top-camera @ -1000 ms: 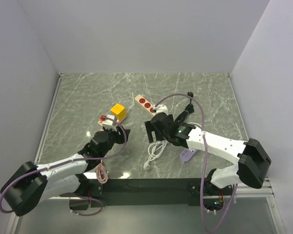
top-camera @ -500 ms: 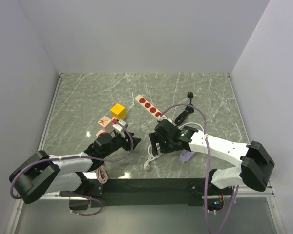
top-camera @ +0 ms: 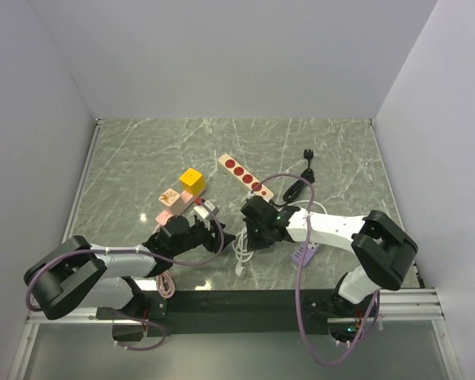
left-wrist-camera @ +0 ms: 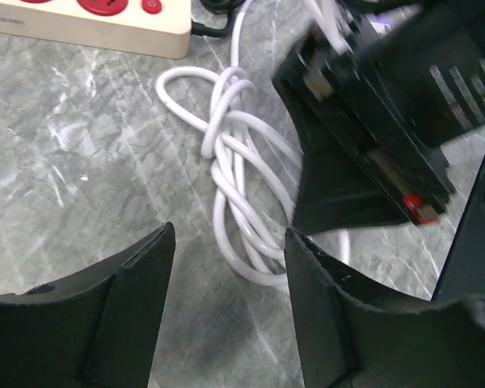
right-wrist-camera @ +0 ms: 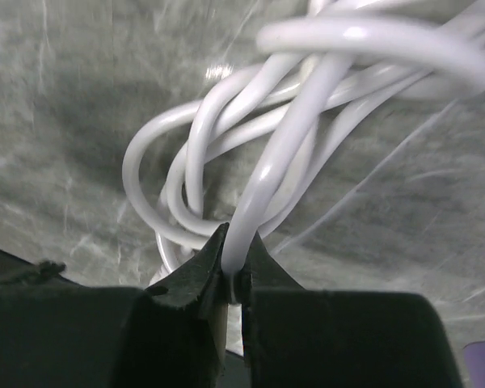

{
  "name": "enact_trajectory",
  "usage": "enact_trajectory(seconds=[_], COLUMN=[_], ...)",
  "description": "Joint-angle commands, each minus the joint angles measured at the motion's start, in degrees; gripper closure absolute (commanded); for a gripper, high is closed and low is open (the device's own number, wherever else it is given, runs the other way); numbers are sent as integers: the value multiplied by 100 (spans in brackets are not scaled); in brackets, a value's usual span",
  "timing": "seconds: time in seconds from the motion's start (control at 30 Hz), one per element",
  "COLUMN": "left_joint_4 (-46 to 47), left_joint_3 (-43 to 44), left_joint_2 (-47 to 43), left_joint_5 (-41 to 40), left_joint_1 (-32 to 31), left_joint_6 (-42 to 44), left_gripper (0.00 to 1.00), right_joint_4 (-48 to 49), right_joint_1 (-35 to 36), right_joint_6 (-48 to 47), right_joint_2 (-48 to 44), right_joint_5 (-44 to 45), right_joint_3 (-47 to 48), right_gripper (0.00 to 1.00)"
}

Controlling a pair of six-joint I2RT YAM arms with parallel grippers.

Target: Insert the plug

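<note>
Two grippers are flanking the cable: the right gripper is pinching one strand, probably best drawn slowly to avoid dragging the strip, the left gripper is hovering parted and empty, and the plug is lying just in front of the coil.

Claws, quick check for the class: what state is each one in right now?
Left claw: open, holding nothing.
Right claw: closed on a strand of the white cable.
</note>
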Motion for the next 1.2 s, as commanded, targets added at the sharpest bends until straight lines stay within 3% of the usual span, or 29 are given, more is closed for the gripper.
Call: enact_trajectory(seconds=[0.0, 0.3, 0.6, 0.77, 0.97, 1.13, 1.17], left_joint_4=[203, 423, 1055, 836, 1064, 819, 801], left_joint_3=[226, 392, 700, 911, 1069, 1157, 1166], left_joint_2=[95, 498, 1474, 1931, 2388, 2477, 2485], left_joint_5=[260, 946, 1465, 1325, 1931, 2019, 2037], left_joint_1=[-41, -50, -50, -50, -50, -50, -50], left_joint_6=[81, -130, -499, -430, -552, -386, -359], left_gripper=[37, 35, 30, 30, 29, 34, 39], right_joint_4=[457, 1116, 1388, 1468, 1468, 1512, 1503], right_joint_1=[-233, -813, -980, -1015, -1068, -1173, -1182], right_joint_6=[-44, 211, 343, 360, 378, 369, 360], right_joint_2=[-169, -986, -1101, -1154, -1312, -1418, -1435], right_joint_5=[332, 736, 965, 991, 1114, 1193, 1202], right_joint_3=[47, -428, -604, -630, -674, -727, -736], right_gripper=[100, 100, 100, 100, 100, 100, 100])
